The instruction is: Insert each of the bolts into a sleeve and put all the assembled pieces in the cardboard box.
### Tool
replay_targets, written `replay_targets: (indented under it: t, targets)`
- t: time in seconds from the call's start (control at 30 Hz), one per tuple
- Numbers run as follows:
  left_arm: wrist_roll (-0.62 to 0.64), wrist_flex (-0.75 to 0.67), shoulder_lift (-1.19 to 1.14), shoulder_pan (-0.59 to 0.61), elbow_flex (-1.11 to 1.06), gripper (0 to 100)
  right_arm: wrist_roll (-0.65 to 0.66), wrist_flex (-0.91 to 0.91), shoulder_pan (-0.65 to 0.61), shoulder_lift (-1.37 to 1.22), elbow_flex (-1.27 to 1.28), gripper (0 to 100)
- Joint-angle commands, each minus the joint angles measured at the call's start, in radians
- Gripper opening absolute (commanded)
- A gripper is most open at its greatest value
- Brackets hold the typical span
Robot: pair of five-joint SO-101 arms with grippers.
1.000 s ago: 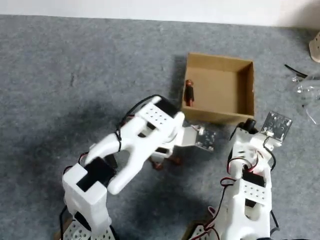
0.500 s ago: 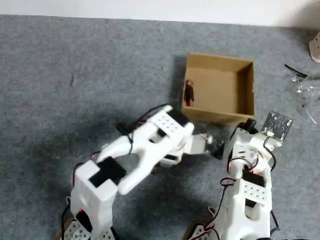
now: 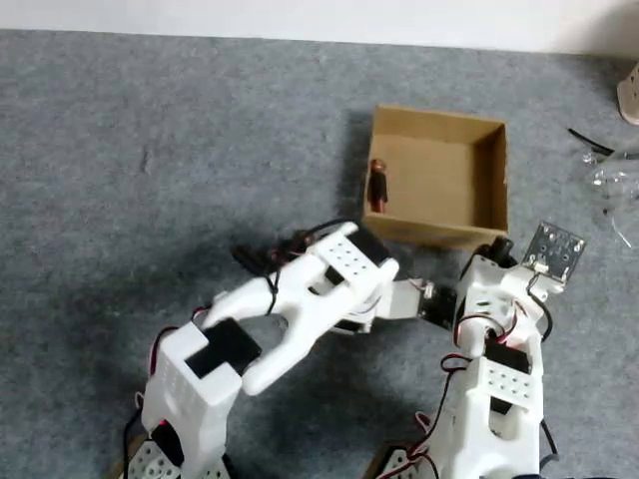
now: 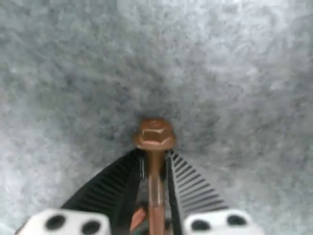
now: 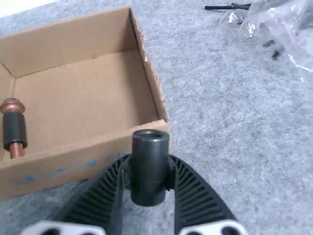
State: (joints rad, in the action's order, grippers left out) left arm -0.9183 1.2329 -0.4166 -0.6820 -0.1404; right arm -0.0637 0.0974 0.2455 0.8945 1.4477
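Left pincer [image 4: 155,156] pinches the bolt [image 4: 154,134], head past its tips; right pincer [image 5: 147,165] clamps the sleeve [image 5: 149,147] near the cardboard box [image 5: 149,73].

Soft, fairly bright light falls evenly on the grey carpet [image 3: 150,120], apparently from the right of the cardboard box [image 3: 439,235], whose left wall throws a narrow shadow outward. A broad, faint shadow spreads left of the box under the left arm [image 3: 300,289]. Clear plastic [image 3: 611,170] right of the box glints.
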Motion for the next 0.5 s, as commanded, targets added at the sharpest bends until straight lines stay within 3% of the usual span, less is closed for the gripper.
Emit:
replay_targets:
  t: [0.0, 0.23, 0.47]
  targets:
    - [0.003, -0.021, -0.004, -0.007, 0.019, 1, -0.006, -0.036, 0.005, 0.021, -0.005, 0.4]
    - [0.052, -0.02, 0.005, -0.005, 0.035, 1, -0.005, -0.036, -0.015, 0.021, -0.005, 0.4]
    - [0.153, -0.005, 0.185, 0.081, 0.033, 1, -0.005, -0.041, -0.015, 0.019, -0.004, 0.4]
